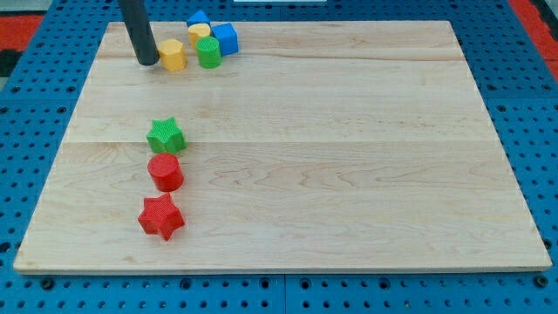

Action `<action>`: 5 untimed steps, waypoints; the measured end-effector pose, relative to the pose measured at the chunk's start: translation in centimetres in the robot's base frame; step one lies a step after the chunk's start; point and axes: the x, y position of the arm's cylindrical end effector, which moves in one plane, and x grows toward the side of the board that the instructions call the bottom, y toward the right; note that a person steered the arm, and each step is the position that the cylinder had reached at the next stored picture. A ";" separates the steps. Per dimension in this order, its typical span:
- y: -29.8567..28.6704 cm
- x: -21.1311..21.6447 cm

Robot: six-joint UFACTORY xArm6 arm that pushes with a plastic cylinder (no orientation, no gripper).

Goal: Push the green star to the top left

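Observation:
The green star (166, 136) lies on the wooden board (349, 157) at the view's left, about mid-height. My tip (147, 63) rests on the board near the view's top left, well above the green star and just left of a yellow hexagon block (173, 54). The rod rises out of the view's top.
A green cylinder (208, 52), a yellow heart (200, 33), a blue cube (226, 38) and a second blue block (198, 18) cluster at the top, right of my tip. A red cylinder (165, 172) and a red star (161, 217) lie below the green star.

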 end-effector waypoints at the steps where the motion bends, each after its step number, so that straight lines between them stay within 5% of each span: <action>1: 1.4 -0.6; 2: 3.1 -0.6; 4: -2.7 0.2; 5: -0.3 3.6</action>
